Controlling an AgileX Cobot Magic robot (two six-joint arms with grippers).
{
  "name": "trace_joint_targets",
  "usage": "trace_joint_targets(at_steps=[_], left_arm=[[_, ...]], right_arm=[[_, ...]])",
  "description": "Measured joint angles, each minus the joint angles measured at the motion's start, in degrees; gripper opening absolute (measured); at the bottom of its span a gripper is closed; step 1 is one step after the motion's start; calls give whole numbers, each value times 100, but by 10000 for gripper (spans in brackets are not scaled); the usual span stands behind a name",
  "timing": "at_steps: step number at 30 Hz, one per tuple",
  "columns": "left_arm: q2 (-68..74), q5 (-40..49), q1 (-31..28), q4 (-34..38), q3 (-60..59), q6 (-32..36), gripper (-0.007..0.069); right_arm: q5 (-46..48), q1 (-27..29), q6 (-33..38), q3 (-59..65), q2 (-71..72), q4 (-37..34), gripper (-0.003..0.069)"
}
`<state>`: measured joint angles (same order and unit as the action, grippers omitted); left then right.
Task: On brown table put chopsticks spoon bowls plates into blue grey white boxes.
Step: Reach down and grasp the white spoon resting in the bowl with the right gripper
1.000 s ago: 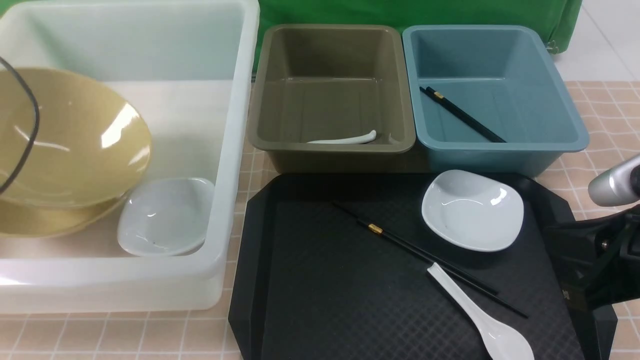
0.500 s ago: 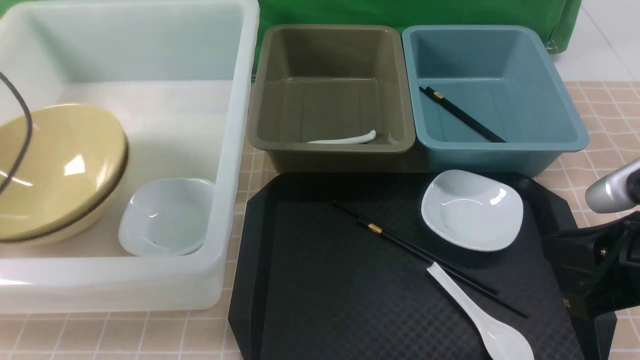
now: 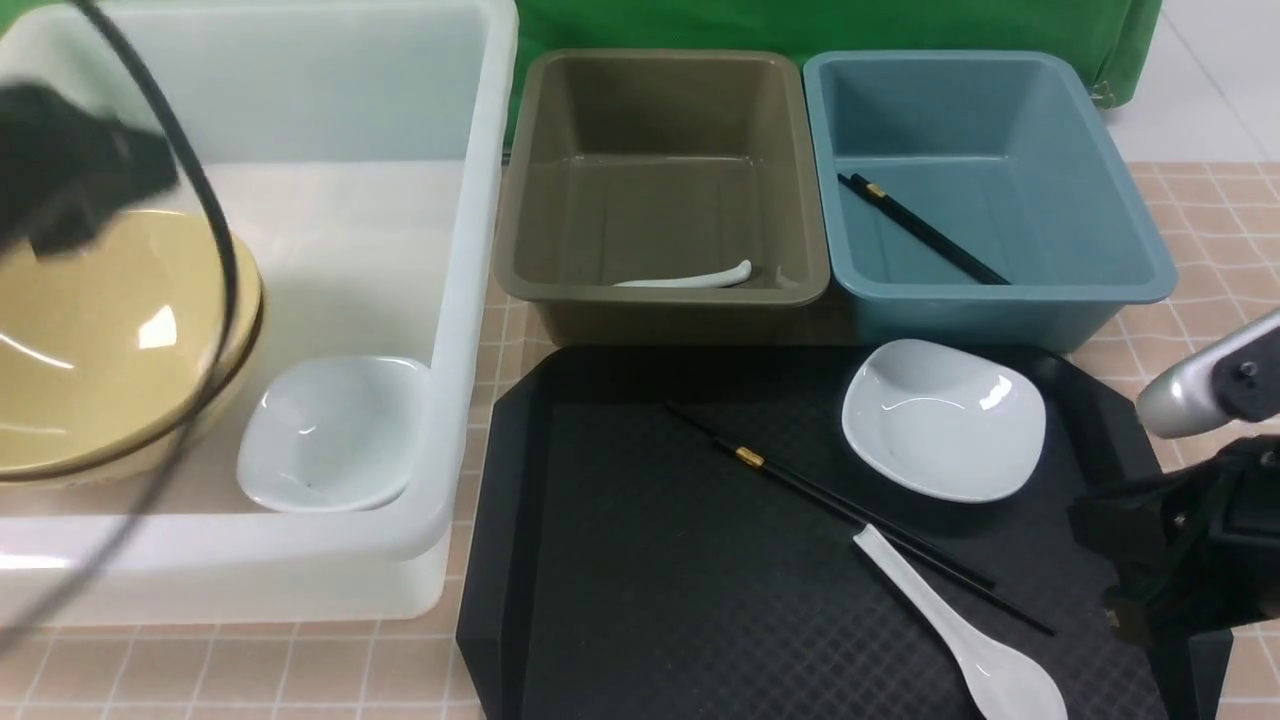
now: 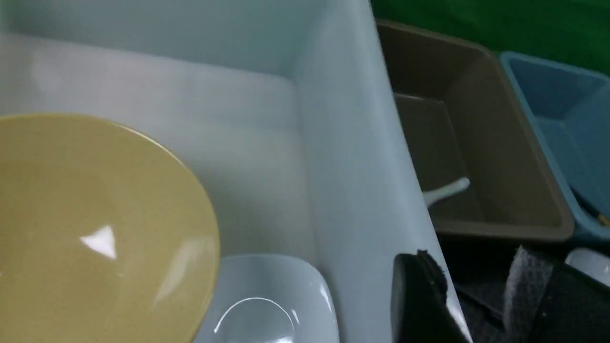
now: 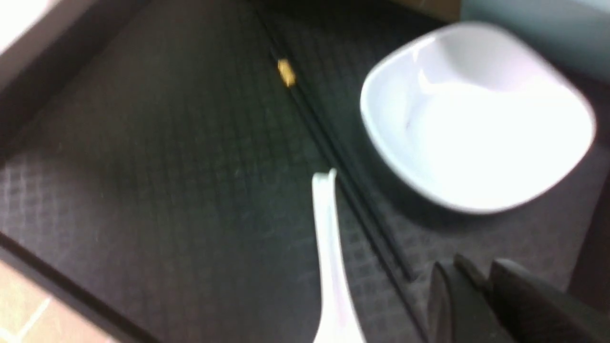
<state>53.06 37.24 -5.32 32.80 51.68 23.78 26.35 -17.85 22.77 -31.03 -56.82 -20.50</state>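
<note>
Abt half done. Unsorted, just ahead of right gripper (image 5: 476, 274) (jaws too blurred to call): spoon (image 3: 960, 640), chopsticks (image 3: 850, 510), plate (image 3: 945, 420) on black tray (image 3: 620, 560). Below left gripper (image 4: 472, 257), jaws parted and empty: bowls (image 3: 100, 340), 2nd plate (image 3: 330, 430) in white box (image 3: 470, 300). Beyond: 2nd spoon (image 3: 690, 278) in grey box (image 3: 660, 100), other chopsticks (image 3: 925, 230) in blue box (image 3: 1000, 100).

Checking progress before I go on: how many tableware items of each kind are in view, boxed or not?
Mustard-yellow glossy round bowls: 2
Small white glossy rounded-square dishes: 2
White ceramic soup spoons: 2
Thin black chopstick pairs: 2
Total: 8
</note>
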Motion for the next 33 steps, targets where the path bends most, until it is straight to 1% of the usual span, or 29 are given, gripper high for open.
trace_joint_targets(at_steps=[1,2,3,4,7,8,9,10,11,14,20,22,25,28,29,30,31,32,33], left_arm=[[-249,-162,157,6,-418,353,133],[-383,-232,243,6,-713,563,111],[-542,-264,297,6,-943,691,90],[-693,-295,363,20,-1266,822,62],[-1123,-355,421,212,-1960,950,10],[-1171,-367,421,227,-2040,950,7],[-1331,-440,421,325,-2272,964,0],[-1331,-455,421,341,-2298,964,-1],[-1506,-559,421,454,-2426,968,-8],[-1852,-737,421,597,-2476,968,-11],[-2217,-856,421,626,-2476,970,-11],[-2238,-922,421,632,-2476,975,-11],[-2238,-1044,421,632,-2476,975,-11],[-2238,-1073,421,632,-2476,975,-11],[-2244,-1081,421,638,-2476,975,-11],[-2244,-1081,421,638,-2476,975,-11],[-2244,-1075,421,638,-2476,975,-11],[-2244,-1075,421,638,-2476,975,-11],[-2244,-1075,421,638,-2476,975,-11]], right_arm=[[99,-25,0,0,-144,-55,178],[160,-59,0,0,-222,-69,197],[189,-103,18,0,-298,-90,218],[211,-193,78,0,-427,-104,259],[224,-359,259,0,-761,-128,348],[224,-366,284,0,-787,-129,353],[229,-399,346,-17,-992,-133,388],[231,-406,354,-24,-1054,-133,397],[247,-412,433,-73,-1285,-135,421],[250,-419,464,-247,-1821,-135,444],[250,-434,470,-543,-2587,-147,448],[346,-460,468,-684,-2882,-174,440],[586,-570,468,-834,-3203,-196,391],[749,-639,468,-958,-3286,-196,309],[863,-654,468,-999,-3309,-196,272],[878,-653,468,-999,-3317,-196,272],[970,-660,468,-1069,-3322,-196,219],[1025,-666,468,-1109,-3324,-196,196],[1206,-666,468,-1231,-3329,-196,138]])
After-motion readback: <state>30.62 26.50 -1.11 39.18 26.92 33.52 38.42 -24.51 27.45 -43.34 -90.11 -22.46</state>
